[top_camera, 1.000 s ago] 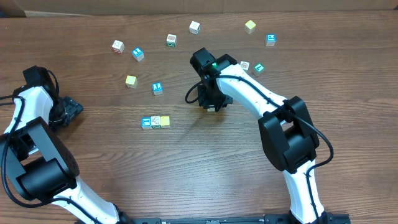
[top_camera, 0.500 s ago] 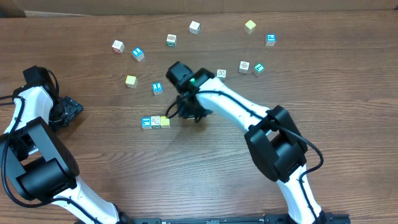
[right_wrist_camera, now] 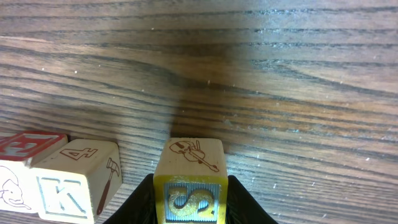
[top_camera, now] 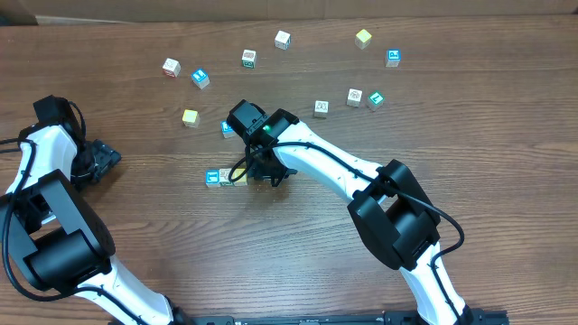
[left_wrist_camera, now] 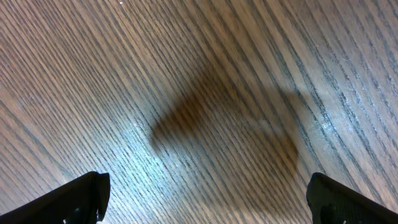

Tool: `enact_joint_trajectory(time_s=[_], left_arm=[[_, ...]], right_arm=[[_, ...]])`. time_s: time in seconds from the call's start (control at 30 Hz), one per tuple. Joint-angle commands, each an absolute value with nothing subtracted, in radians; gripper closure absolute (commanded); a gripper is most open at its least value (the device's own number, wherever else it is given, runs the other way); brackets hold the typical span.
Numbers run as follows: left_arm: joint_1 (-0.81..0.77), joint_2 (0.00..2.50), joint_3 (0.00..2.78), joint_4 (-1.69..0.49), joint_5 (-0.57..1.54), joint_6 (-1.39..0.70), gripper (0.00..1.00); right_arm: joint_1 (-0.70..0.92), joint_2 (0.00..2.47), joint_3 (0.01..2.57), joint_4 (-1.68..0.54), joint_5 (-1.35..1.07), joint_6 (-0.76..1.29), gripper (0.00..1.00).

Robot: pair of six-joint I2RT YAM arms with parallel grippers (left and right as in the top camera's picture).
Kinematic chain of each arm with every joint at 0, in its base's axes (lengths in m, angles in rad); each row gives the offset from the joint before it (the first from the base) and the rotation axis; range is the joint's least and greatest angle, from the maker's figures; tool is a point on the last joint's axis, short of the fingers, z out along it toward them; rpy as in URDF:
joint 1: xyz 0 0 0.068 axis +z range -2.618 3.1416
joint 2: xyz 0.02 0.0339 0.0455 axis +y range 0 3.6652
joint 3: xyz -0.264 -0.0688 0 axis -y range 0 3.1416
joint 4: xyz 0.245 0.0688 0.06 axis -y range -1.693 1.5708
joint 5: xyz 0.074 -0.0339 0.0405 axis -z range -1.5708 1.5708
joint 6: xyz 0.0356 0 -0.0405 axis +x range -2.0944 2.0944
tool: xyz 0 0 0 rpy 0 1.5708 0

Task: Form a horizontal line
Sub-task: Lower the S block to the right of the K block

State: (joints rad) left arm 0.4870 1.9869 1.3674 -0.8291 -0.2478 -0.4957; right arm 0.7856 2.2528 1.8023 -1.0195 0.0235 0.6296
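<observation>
We see the horizontal line (top_camera: 226, 177) left of centre on the wooden surface (top_camera: 298, 262). It is a short run of tiny cubes touching side by side, with a blue-faced cube (top_camera: 212, 178) at its left end and a white printed one next to it. The right pincer (top_camera: 257, 171) sits at the right end of this line, hiding much of what lies there from above. In its wrist view the narrowly set jaws grip a pale yellow cube (right_wrist_camera: 188, 186) by its two sides. That cube has a violin drawing on top and a raised curl on the near face. The held cube sits just beside the line's nearest cube (right_wrist_camera: 76, 180), marked with a K, with a thin gap between them. We cannot tell whether it rests on the wood. Loose cubes are scattered along the far side, among them a yellow one (top_camera: 190, 117), a white one (top_camera: 321, 107) and a blue one (top_camera: 393, 58). The left pincer (left_wrist_camera: 208, 198) is well apart at the left edge, its fingers spread wide over bare wood and holding nothing.
</observation>
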Motion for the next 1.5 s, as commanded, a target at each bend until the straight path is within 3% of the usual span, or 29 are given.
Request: enact_joint_trajectory(time_s=[0.0, 1.47], left_arm=[[0.493, 1.99, 1.362, -0.828, -0.258, -0.495, 0.0], [0.493, 1.99, 1.362, -0.828, -0.258, -0.495, 0.0]], right_arm=[[0.79, 2.237, 1.794, -1.019, 0.024, 0.659, 0.73], [0.792, 2.237, 1.794, -1.029, -0.028, 0.666, 0.73]])
